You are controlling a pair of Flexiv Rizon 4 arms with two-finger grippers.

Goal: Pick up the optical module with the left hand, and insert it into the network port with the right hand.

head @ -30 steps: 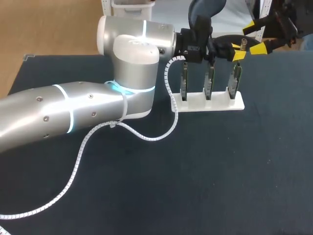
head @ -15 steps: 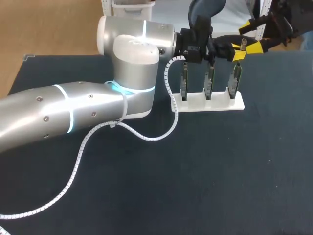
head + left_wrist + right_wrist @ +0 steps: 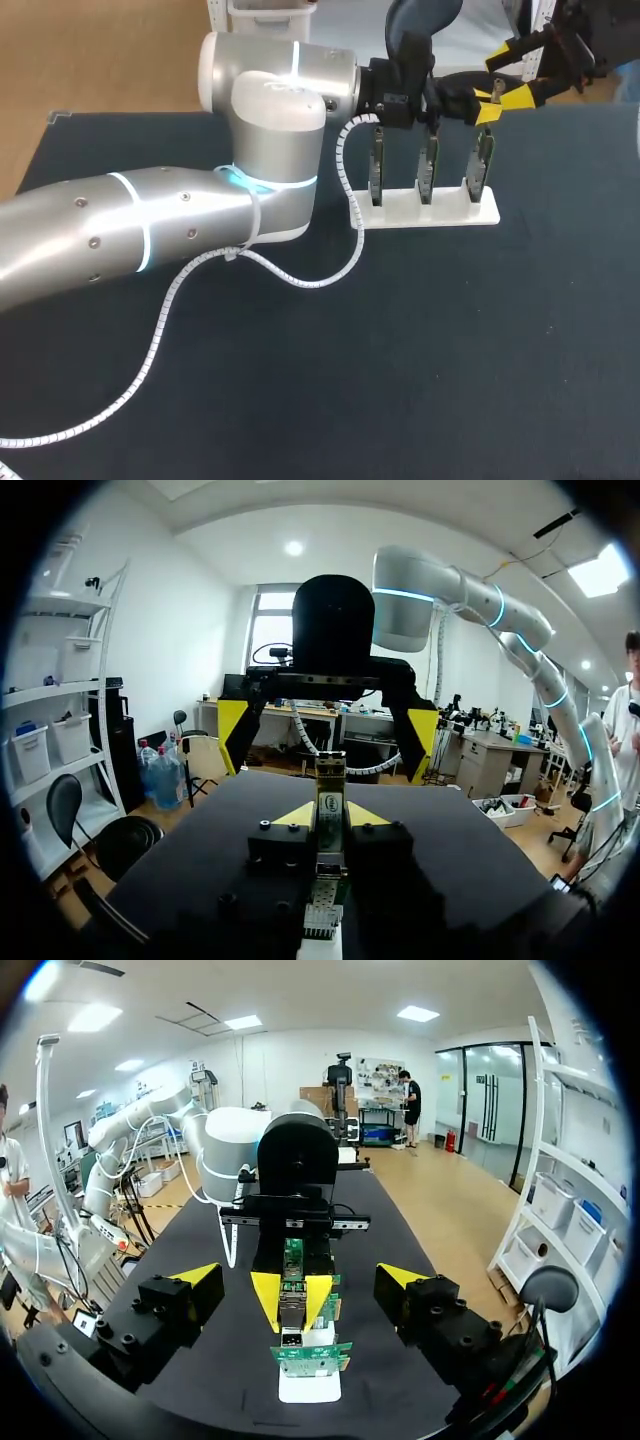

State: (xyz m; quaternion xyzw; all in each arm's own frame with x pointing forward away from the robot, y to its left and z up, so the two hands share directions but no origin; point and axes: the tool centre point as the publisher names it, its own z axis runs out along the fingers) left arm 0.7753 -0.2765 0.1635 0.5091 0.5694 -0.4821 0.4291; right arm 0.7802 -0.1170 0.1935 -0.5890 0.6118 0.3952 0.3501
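**Operator:** In what state is the left claw (image 3: pixel 324 816) found?

**Technician:** It is closed on the module (image 3: pixel 330 780). Both yellow tips are pressed against the module from opposite sides, well below its upper end.

**Operator:** Where is the module located?

**Technician:** It is held upright between the tips. Its lower end is above the card seated in the end slot of the white stand (image 3: pixel 430 212), directly under the claw.

**Operator:** What is found further out?

**Technician:** The right claw (image 3: pixel 513 76) is positioned just ahead of the left claw and faces it. Its fingers are spread wide, apart from the module. Two more cards (image 3: pixel 377 165) are seated upright in the remaining slots, back under the left claw's fingers. The stand is set on the dark table (image 3: pixel 450 350). A white coiled cable (image 3: pixel 300 280) is routed back from the left claw and down onto the table.
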